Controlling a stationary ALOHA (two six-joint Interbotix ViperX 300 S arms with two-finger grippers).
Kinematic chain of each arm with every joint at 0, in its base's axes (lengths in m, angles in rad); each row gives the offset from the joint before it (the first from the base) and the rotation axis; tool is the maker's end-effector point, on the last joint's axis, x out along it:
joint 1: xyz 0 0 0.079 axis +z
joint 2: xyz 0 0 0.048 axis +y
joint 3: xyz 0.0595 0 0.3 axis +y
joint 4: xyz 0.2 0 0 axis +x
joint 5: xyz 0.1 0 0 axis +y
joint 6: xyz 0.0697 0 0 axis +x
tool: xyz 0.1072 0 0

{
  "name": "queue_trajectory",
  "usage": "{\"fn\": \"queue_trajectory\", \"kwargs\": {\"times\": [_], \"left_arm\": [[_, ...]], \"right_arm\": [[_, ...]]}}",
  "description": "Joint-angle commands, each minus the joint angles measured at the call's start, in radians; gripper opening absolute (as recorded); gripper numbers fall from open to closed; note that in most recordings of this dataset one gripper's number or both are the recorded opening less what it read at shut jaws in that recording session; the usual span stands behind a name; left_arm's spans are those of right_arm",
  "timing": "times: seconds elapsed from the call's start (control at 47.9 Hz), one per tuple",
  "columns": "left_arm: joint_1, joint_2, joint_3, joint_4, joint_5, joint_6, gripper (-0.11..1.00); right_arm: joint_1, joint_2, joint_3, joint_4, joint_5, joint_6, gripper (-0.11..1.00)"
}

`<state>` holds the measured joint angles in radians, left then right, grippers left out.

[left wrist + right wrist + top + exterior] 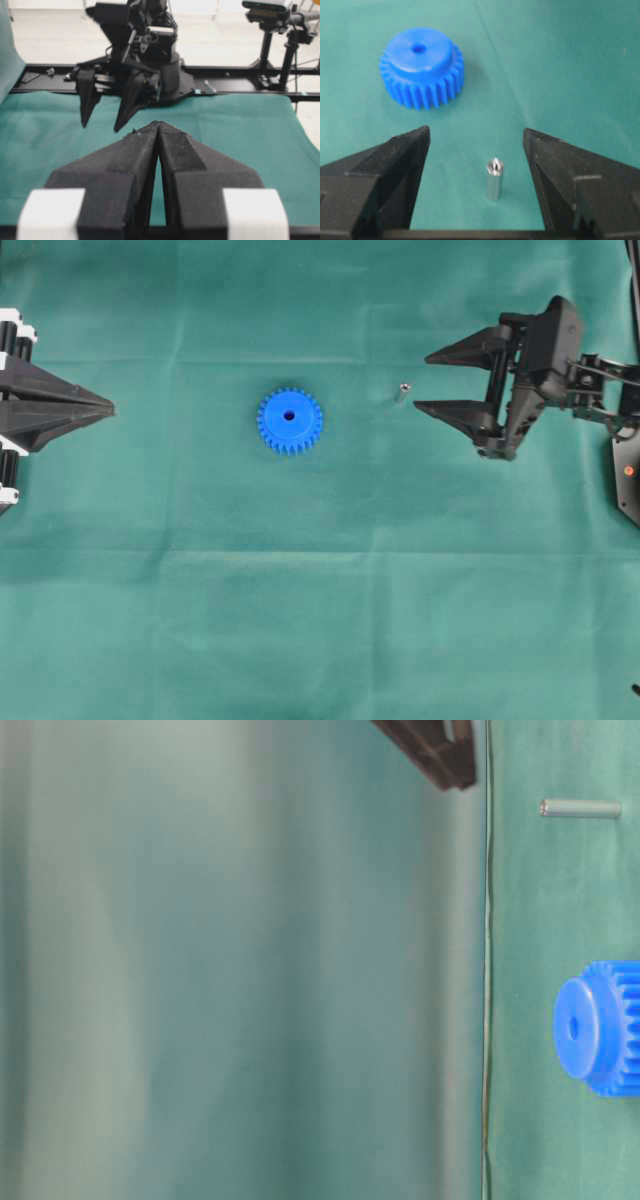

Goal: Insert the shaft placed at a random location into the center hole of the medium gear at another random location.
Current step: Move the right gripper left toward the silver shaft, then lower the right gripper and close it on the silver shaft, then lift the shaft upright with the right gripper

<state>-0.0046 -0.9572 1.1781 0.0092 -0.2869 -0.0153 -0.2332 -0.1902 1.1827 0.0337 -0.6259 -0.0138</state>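
Note:
The blue medium gear (290, 421) lies flat on the green cloth, with its center hole (289, 416) facing up. The shaft (401, 393) stands upright to its right, apart from it. My right gripper (422, 383) is open and empty, its fingertips just right of the shaft. In the right wrist view the shaft (494, 178) shows between the open fingers of the gripper (475, 131), touching neither, with the gear (421, 67) beyond. My left gripper (110, 410) is shut and empty at the far left; it also shows in the left wrist view (158, 124).
The green cloth (330, 590) covers the table. The table-level view, turned on its side, shows the gear (600, 1027) and the shaft (580, 809). The right arm's base (150, 45) and a black rail (240, 85) stand at the cloth's far edge.

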Motion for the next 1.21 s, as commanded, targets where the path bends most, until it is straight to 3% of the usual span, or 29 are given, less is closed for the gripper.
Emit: {"fn": "queue_trajectory", "kwargs": {"times": [0.0,0.355,0.689,0.793,1.001,1.189], "left_arm": [[0.005,0.008,-0.023,0.003,-0.003,0.002,0.0],[0.003,0.008,-0.021,0.003,0.005,0.002,0.0],[0.003,0.008,-0.021,0.003,0.009,0.0,0.0],[0.003,0.008,-0.021,0.003,0.009,0.0,0.0],[0.003,0.008,-0.021,0.003,0.009,0.002,0.0],[0.003,0.008,-0.021,0.003,0.009,0.0,0.0]], "right_arm": [[-0.006,0.046,-0.028,0.014,-0.041,0.012,0.79],[-0.021,0.216,-0.075,0.034,-0.094,0.012,0.79],[-0.025,0.239,-0.086,0.034,-0.095,0.012,0.75],[-0.025,0.239,-0.086,0.034,-0.094,0.012,0.66],[-0.026,0.239,-0.083,0.031,-0.089,0.008,0.15],[-0.026,0.239,-0.084,0.031,-0.089,0.008,0.13]]}}
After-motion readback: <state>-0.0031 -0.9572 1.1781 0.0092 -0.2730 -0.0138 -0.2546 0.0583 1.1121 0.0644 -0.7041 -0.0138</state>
